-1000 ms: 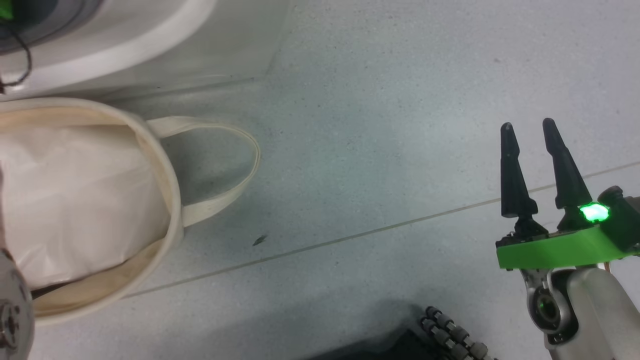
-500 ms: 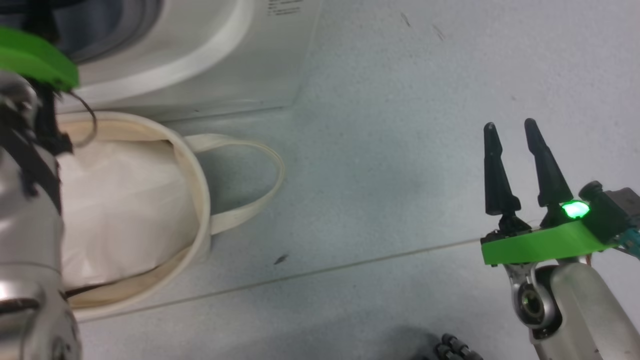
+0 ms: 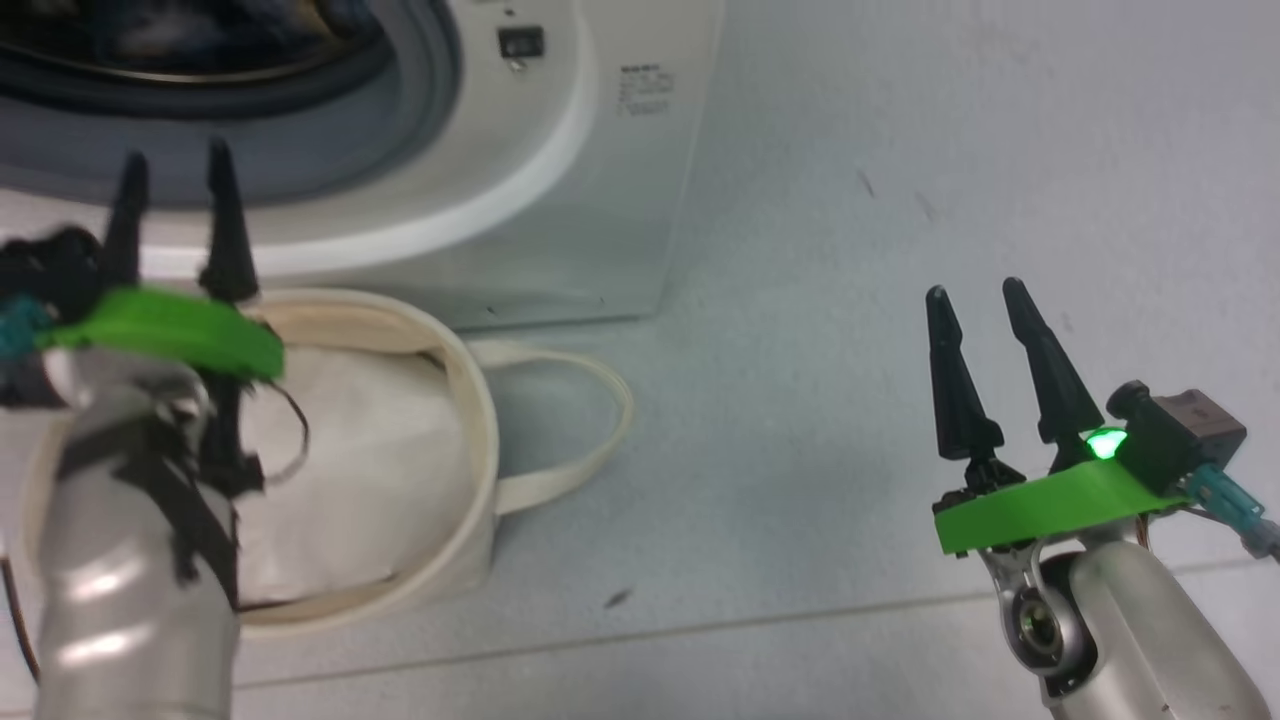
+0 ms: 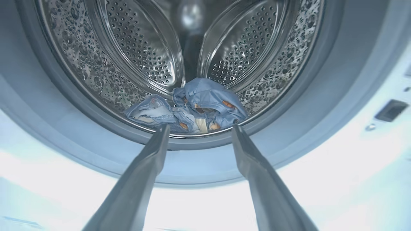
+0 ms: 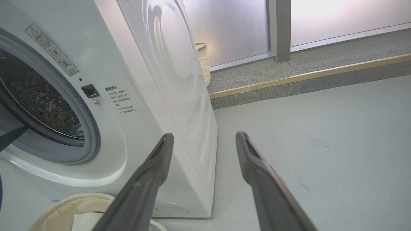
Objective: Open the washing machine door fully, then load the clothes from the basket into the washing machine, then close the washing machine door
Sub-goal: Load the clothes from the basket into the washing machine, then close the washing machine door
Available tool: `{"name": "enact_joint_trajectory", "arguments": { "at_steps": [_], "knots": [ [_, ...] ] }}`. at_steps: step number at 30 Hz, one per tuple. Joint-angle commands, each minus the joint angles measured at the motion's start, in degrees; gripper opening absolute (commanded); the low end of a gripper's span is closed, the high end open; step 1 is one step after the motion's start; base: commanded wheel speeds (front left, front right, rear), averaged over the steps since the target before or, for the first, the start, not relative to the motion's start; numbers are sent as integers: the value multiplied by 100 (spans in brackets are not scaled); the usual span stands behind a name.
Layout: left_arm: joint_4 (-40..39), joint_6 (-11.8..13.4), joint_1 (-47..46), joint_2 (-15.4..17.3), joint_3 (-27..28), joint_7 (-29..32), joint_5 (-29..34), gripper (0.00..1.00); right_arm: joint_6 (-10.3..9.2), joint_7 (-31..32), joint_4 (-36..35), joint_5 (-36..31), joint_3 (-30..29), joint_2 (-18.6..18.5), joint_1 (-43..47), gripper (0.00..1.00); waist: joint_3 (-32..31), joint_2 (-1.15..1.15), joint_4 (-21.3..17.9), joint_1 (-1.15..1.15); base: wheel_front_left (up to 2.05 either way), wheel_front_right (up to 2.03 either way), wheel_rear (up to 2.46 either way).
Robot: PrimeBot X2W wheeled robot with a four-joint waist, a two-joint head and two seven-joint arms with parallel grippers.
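since one second ago the head camera has tilted up, so the whole picture has shifted and the mouth of the big white front-loading washing machine [image 3: 560, 200] now shows at the top. my left arm, then only partly in view at the left edge, has come further into the picture.

at the left, my left gripper [image 3: 175, 156] has its two long dark fingers wide apart with nothing between them. they point at the open mouth of the machine, above the left part of the round cream canvas basket [image 3: 482, 420]. in the left wrist view the fingers frame the lower part of the grey rubber gasket [image 4: 199, 154]. behind it, low at the front of the perforated steel drum [image 4: 144, 54], lie the light blue thin clothes [image 4: 196, 104] with small orange-brown prints, crumpled in a heap and apart from my fingertips.

the basket stands on the floor just before the machine. inside it lies a plain white pillow-like bundle [image 3: 370, 470], and one long loop handle [image 3: 605, 440] hangs out to the right over the pale grey speckled floor [image 3: 850, 200].

at the right, well apart from the basket, my right gripper [image 3: 975, 290] hovers above the bare floor, its fingers also spread wide and holding nothing. in the right wrist view they point past the right front corner of the machine.
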Motion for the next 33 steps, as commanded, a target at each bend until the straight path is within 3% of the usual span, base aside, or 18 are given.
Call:
{"name": "enact_joint_trajectory", "arguments": {
  "at_steps": [1,6,13,20,33],
  "knots": [
    [-245,-27,122,166,75,-27,-26,100,3,-28,-147,46,123,-82,102,100,-349,0,203,1,0,0,0],
    [-909,-34,983,121,-382,-27,-416,100,3,-28,-168,43,230,-193,197,100,-901,0,381,1,0,0,0],
    [-1782,-35,2066,439,-768,-27,-585,100,3,-28,-212,-26,205,-297,424,100,-1533,0,532,1,0,0,0],
    [-2267,-36,2697,526,-704,-27,-744,100,3,-28,-82,-229,-191,-228,701,100,-1932,0,595,1,0,0,0],
    [-2615,-36,3026,477,-504,-27,-774,100,3,-28,25,-301,-555,-218,907,100,-1947,0,584,1,0,0,0]
  ]
}}
